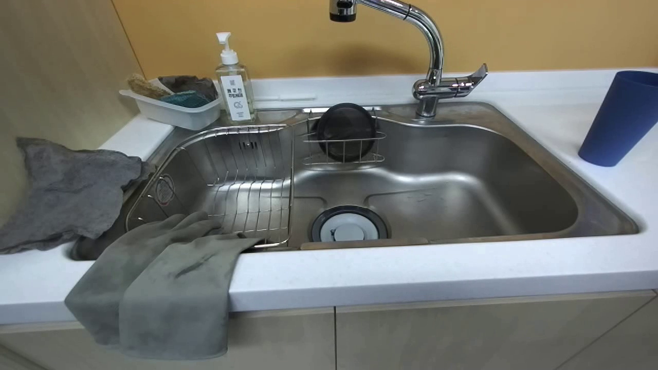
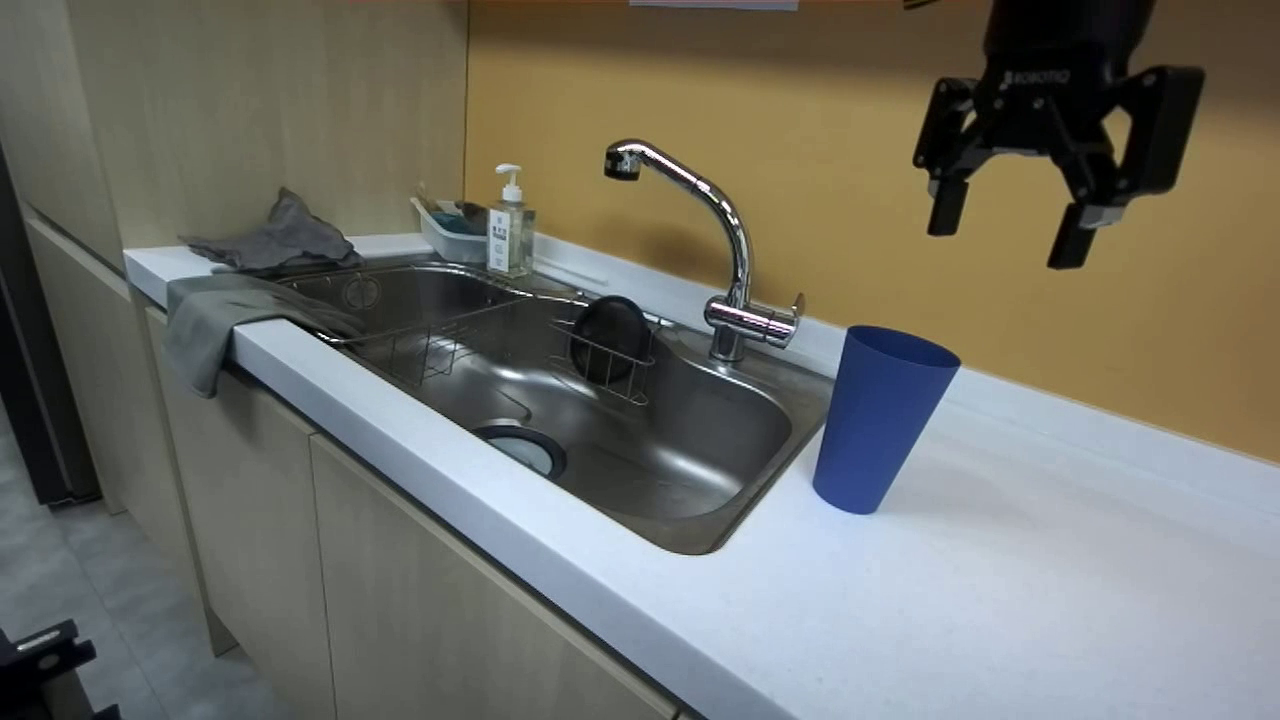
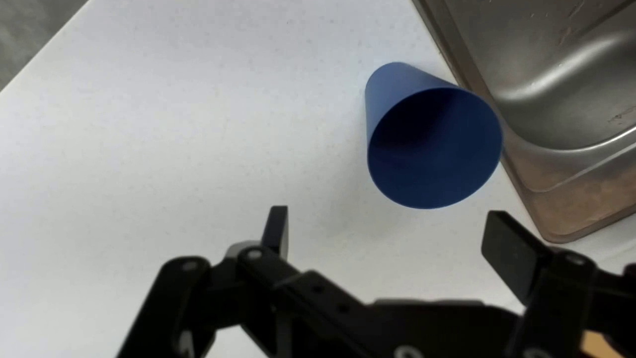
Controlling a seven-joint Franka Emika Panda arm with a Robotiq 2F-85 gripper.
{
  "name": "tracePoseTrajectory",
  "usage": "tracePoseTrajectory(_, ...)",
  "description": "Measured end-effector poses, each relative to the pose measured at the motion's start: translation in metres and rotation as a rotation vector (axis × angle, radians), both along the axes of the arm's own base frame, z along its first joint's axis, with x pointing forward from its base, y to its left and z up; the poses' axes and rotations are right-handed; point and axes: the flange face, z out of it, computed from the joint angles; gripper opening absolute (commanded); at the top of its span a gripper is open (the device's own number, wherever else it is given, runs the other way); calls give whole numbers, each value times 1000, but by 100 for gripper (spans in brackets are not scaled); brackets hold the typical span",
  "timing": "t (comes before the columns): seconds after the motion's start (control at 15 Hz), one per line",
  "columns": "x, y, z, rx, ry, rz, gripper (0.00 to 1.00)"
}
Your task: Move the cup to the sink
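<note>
Cup: blue, tapered, standing on its base with the mouth up. Rests on the white counter, outside the sink, just beside the rim.
Gripper: suspended above the counter, higher than the cup. Fingers point downward and are spread wide apart.
Wrist view: both fingertips stand clear of the cup; the cup's mouth faces the camera.
Sink: steel basin with rounded corners, set into the counter. Round drain sits near the front edge.
Faucet: chrome, mounted at the back rim; spout arches above the sink.
Wire rack: fitted in the basin, at the end away from the cup.
Black basket: stands on edge in a small wire holder at the basin's back wall.
Soap bottle: pump type, upright at the back, just beside the white tray.
Gray cloth: crumpled, at the rack end of the sink.
</note>
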Motion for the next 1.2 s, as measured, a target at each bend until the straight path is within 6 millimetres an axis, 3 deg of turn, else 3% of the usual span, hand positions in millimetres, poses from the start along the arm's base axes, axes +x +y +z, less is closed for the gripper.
tracePoseTrajectory(0.2,14,-3,-21,-6,0,0,100)
tracePoseTrajectory(0.6,32,11,-46,-16,-21,14,100)
tracePoseTrajectory(1.2,22,20,-61,-10,-40,-9,100)
